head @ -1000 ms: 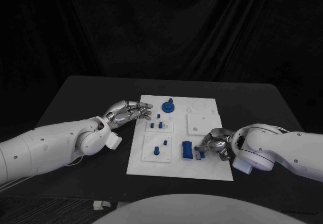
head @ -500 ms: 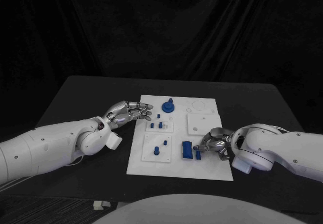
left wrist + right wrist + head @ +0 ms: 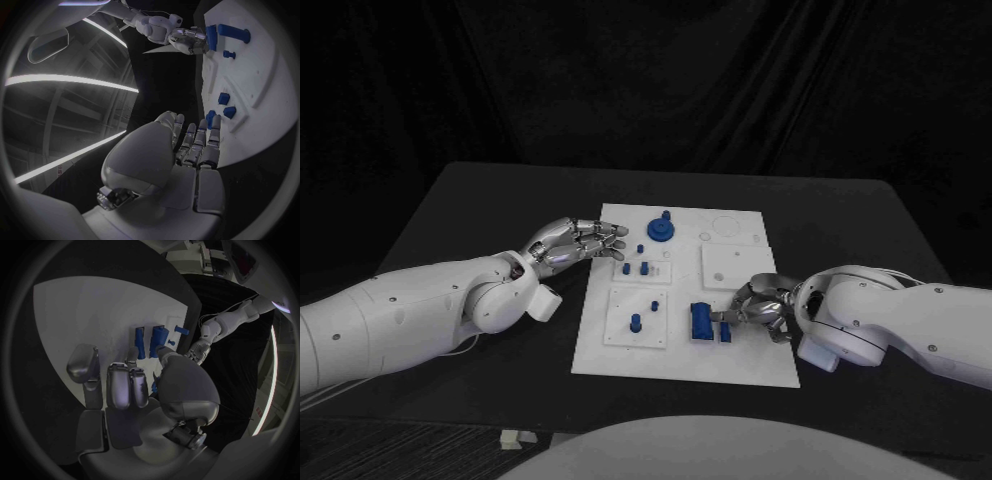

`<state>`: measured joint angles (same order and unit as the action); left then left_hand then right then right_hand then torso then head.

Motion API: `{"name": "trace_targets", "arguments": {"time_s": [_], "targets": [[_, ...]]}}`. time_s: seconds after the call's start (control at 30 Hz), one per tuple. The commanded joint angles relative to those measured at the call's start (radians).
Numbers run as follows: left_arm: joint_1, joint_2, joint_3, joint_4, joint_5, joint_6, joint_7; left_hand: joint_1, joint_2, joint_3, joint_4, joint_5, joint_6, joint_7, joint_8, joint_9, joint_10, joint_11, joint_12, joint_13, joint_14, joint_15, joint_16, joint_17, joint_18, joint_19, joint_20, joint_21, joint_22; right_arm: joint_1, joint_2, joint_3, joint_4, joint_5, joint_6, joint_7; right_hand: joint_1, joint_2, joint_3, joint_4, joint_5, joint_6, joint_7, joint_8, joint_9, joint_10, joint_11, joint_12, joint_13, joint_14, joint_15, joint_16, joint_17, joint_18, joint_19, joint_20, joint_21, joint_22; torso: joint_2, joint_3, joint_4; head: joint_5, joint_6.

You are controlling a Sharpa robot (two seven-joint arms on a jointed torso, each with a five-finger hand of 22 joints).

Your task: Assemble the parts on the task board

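Note:
The white task board (image 3: 750,352) lies mid-table. My right hand (image 3: 759,305) is over the board's right side. Its fingertips are close to a narrow blue part (image 3: 724,326) beside a thicker blue block (image 3: 700,320). From the right wrist, the thumb (image 3: 167,360) touches one of two long blue parts (image 3: 140,342). My left hand (image 3: 574,241) hovers at the board's left edge with its fingers loosely spread and holds nothing. Its fingertips are close to a small blue peg (image 3: 620,236), also seen from the left wrist (image 3: 210,118). That view also takes in the right hand (image 3: 181,38) by the block (image 3: 235,33).
A blue round knob part (image 3: 661,228) stands at the board's far end. Two small blue pegs (image 3: 635,268) sit in a raised square. Another peg (image 3: 636,322) stands in the square nearer me. Bare black table (image 3: 488,200) lies around the board.
My right hand has edged slightly left, and the narrow blue part sits beside the block. The left hand has hardly moved.

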<state>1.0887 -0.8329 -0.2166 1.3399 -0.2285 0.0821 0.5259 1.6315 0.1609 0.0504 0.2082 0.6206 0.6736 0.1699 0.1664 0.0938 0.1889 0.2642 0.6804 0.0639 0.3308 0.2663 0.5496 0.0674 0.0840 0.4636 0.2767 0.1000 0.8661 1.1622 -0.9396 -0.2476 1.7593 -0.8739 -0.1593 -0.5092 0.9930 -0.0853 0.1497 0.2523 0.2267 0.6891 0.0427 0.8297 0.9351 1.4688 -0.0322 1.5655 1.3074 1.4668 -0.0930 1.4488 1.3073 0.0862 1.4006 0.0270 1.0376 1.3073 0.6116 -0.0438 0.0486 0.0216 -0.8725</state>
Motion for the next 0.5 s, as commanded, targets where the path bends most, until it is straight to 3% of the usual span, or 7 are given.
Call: {"name": "trace_targets", "arguments": {"time_s": [0.03, 0.2, 0.27, 0.3, 0.37, 0.4, 0.5], "targets": [[-0.002, 0.001, 0.001, 0.001, 0.006, 0.015, 0.006, -0.010, -0.001, 0.006, -0.001, 0.005, -0.001, 0.005, 0.002, -0.001, 0.003, -0.001, -0.007, 0.000, 0.002, 0.006, -0.007, 0.000, -0.007, -0.006, 0.000, 0.004, 0.002, -0.002, -0.003, 0.000, 0.004, -0.024, -0.009, -0.008, -0.009, 0.003, -0.005, 0.001, -0.007, -0.008, 0.000, 0.005, 0.001, 0.102, 0.007, 0.005, 0.263, 0.047, 0.009, -0.005, 0.036, 0.020, -0.008, 0.000, -0.005, 0.122, 0.000, 0.0000, -0.0005, -0.001, 0.000], [-0.003, -0.001, 0.001, 0.001, 0.006, 0.015, 0.009, -0.010, -0.001, 0.006, -0.001, 0.005, -0.001, 0.005, 0.002, -0.001, 0.003, -0.001, -0.007, 0.000, 0.002, 0.006, -0.007, 0.000, -0.007, -0.006, 0.000, 0.004, 0.002, -0.002, -0.018, 0.000, 0.011, -0.068, -0.119, 0.064, -0.014, 0.026, -0.011, 0.017, 0.023, -0.031, 0.004, -0.010, -0.003, 0.102, 0.009, 0.005, 0.263, 0.047, 0.010, -0.004, 0.037, 0.020, -0.008, 0.001, -0.008, 0.122, 0.000, 0.0004, 0.0002, -0.001, 0.000], [-0.004, -0.002, 0.001, 0.002, 0.006, 0.013, 0.012, -0.010, -0.001, 0.006, -0.001, 0.005, -0.001, 0.005, 0.002, -0.001, 0.003, -0.001, -0.007, 0.000, 0.002, 0.006, -0.007, 0.000, -0.007, -0.006, 0.000, 0.004, 0.002, -0.002, -0.029, 0.000, 0.015, -0.108, -0.199, 0.122, -0.007, 0.043, -0.015, 0.032, 0.114, -0.053, 0.019, -0.073, -0.057, 0.102, 0.021, 0.005, 0.263, 0.052, 0.019, 0.008, 0.055, 0.016, -0.001, 0.008, 0.009, 0.127, 0.000, 0.0007, 0.0006, 0.000, 0.000], [-0.004, -0.003, 0.001, 0.002, 0.006, 0.012, 0.014, -0.010, -0.001, 0.008, -0.001, 0.005, -0.001, 0.005, 0.002, -0.001, 0.003, -0.001, -0.008, 0.000, 0.002, 0.006, -0.007, 0.000, -0.007, -0.006, 0.000, 0.004, 0.002, -0.002, -0.035, 0.000, 0.017, -0.130, -0.237, 0.153, -0.001, 0.043, -0.016, 0.033, 0.133, -0.057, 0.023, -0.095, -0.077, 0.102, 0.024, 0.005, 0.263, 0.054, 0.022, 0.012, 0.061, 0.015, 0.002, 0.010, 0.017, 0.129, 0.000, 0.0006, 0.0003, 0.000, 0.000], [-0.004, -0.006, 0.001, 0.004, 0.006, 0.009, 0.017, -0.010, -0.001, 0.008, -0.001, 0.005, -0.001, 0.005, 0.002, -0.001, 0.003, -0.001, -0.008, 0.000, 0.002, 0.006, -0.007, 0.000, -0.007, -0.006, 0.000, 0.004, 0.002, -0.002, -0.050, 0.000, 0.021, -0.182, -0.320, 0.226, 0.007, 0.043, -0.020, 0.035, 0.150, -0.046, 0.029, -0.131, -0.122, 0.102, 0.031, 0.005, 0.263, 0.061, 0.028, 0.026, 0.085, 0.009, 0.014, 0.014, 0.049, 0.137, 0.000, 0.0006, -0.0002, 0.001, 0.000], [-0.004, -0.007, 0.001, 0.004, 0.006, 0.007, 0.019, -0.010, -0.001, 0.009, -0.002, 0.006, -0.001, 0.005, 0.002, -0.001, 0.003, -0.001, -0.008, 0.000, 0.002, 0.006, -0.007, 0.000, -0.007, -0.006, 0.000, 0.004, 0.002, -0.002, -0.057, 0.000, 0.023, -0.201, -0.351, 0.261, 0.010, 0.047, -0.021, 0.037, 0.158, -0.044, 0.036, -0.169, -0.167, 0.102, 0.037, 0.005, 0.263, 0.066, 0.033, 0.037, 0.103, 0.005, 0.023, 0.017, 0.075, 0.144, 0.000, 0.0006, -0.0006, 0.003, 0.000], [-0.004, -0.009, 0.001, 0.006, 0.006, 0.005, 0.024, -0.010, -0.001, 0.011, -0.003, 0.006, -0.001, 0.004, 0.002, -0.001, 0.003, -0.001, -0.008, 0.001, 0.002, 0.006, -0.007, 0.000, -0.007, -0.006, -0.001, 0.005, 0.002, -0.002, -0.074, 0.000, 0.026, -0.239, -0.413, 0.350, 0.012, 0.047, -0.025, 0.037, 0.164, -0.030, 0.042, -0.213, -0.226, 0.102, 0.041, 0.005, 0.263, 0.072, 0.038, 0.049, 0.123, 0.000, 0.034, 0.021, 0.109, 0.152, 0.000, 0.0004, -0.0014, 0.004, 0.000]]}}
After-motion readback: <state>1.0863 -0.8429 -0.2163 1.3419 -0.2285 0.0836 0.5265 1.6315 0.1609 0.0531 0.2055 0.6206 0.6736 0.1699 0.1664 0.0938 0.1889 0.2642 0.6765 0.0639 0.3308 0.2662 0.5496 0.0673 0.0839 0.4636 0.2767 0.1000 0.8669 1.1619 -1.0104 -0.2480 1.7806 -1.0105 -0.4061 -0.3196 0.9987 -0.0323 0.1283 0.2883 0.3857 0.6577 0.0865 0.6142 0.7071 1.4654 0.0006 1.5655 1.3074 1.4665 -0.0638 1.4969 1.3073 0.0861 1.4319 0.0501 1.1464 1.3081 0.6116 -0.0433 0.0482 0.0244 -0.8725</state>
